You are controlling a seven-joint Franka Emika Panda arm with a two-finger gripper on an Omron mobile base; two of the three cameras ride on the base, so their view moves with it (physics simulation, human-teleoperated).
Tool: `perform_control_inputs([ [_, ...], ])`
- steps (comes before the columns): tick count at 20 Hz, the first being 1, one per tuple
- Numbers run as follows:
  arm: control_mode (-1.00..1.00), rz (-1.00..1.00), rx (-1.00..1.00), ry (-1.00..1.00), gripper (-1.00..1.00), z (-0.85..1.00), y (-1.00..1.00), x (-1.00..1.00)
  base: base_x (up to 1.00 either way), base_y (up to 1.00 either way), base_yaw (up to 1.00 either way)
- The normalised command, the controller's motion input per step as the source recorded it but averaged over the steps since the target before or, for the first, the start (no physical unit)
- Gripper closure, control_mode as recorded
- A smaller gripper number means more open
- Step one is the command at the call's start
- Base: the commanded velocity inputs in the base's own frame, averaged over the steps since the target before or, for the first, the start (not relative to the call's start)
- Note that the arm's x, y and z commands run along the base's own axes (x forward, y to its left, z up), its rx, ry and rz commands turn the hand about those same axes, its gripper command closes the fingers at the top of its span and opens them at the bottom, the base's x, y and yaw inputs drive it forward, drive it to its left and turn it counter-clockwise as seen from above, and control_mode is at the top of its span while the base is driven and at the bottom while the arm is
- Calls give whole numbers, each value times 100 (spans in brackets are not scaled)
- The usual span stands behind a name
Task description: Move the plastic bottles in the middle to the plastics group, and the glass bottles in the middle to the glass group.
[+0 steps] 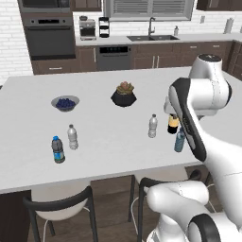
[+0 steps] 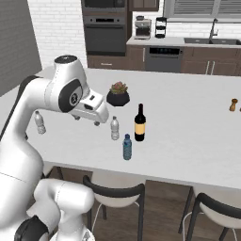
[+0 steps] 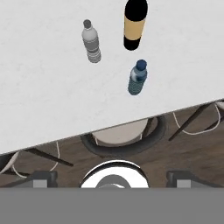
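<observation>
Item: blue bottle (image 3: 138,78), upright near the surface (image 3: 43,87) edge; I judge it light, slippery, best taken mid-body. Fingers (image 3: 112,178) spread wide, empty.

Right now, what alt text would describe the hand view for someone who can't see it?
Looking down at a white counter with three upright bottles near its edge: a dark bottle with a tan label, a clear bottle and a blue-tinted bottle. Chairs stand on the floor below.

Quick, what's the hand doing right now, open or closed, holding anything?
Hand: open and holding nothing, up above the counter near the middle bottles.
</observation>
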Motion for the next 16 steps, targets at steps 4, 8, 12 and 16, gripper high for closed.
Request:
perform_control_inputs([
  [4, -100, -15, 0, 2, -100, 0, -43, -1, 0, 0, 0],
  [8, -100, -10, 0, 1, -100, -1, -49, 1, 0, 0, 0],
  [12, -100, 1, 0, 0, -100, -3, -31, 5, 0, 0, 0],
  [16, -100, 5, 0, 4, -100, -13, -8, 44, 0, 0, 0],
])
